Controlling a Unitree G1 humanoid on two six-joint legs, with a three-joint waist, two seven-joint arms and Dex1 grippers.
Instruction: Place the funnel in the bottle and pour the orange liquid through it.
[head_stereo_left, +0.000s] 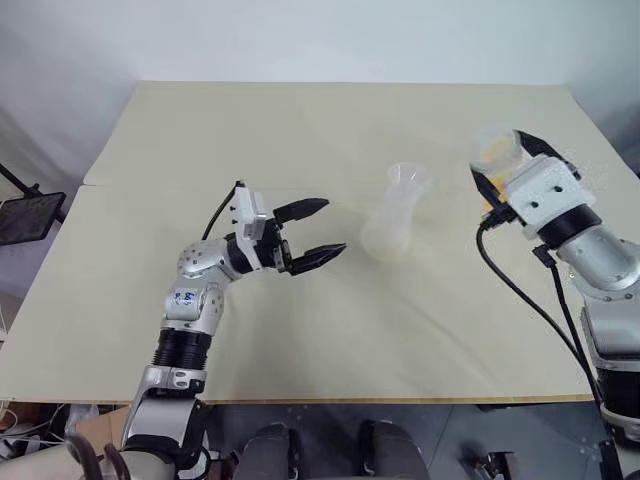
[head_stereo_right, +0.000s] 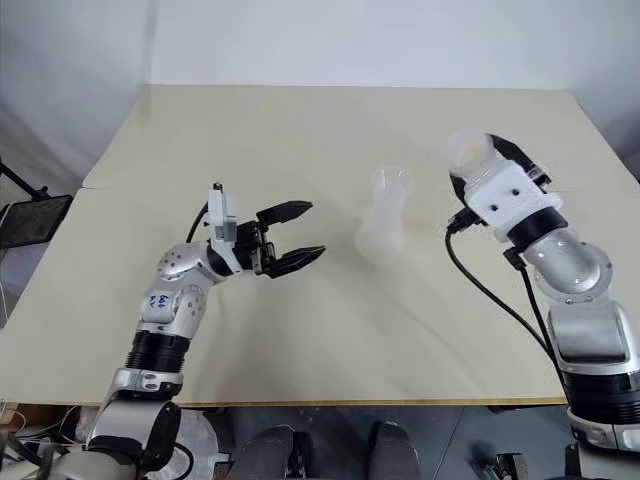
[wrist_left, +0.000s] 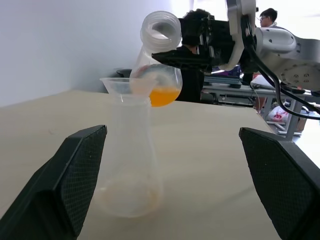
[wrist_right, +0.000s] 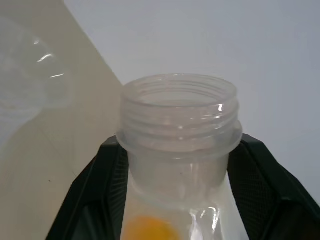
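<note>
**Funnel seated; pour about to begin**

Step in hand: the funnel (wrist_left: 122, 87) already sat in the neck of the bottle (head_stereo_left: 392, 222), so the placing part looked done. What remained was the pour. The bottle stood upright near the middle of the worktop (head_stereo_left: 300, 330), somewhat toward its far edge, and appeared empty.

Right jaws (wrist_right: 177, 165) were clenched on a clear screw-neck container (wrist_right: 179, 125), gripping it just below the threaded mouth. The orange liquid (wrist_left: 162, 96) pooled in that container's rounded belly. The container was raised off the worktop, toward the right edge, well apart from the bottle in the head views. Nothing had been spilled that I could see.

Left jaws (head_stereo_left: 318, 230) were released, spread wide and empty, with the two black fingers pointing toward the bottle from the left side, near it but not touching.

Pose: the right forearm reached up from the near right corner, wrist lifted. The left arm was bent at the elbow and low over the worktop.

Judgement on next move: bring the container's mouth over the funnel rim, then tip slowly. The bottle looks light and top-heavy with the funnel in; steadying its body with the left jaws first would be prudent.
</note>
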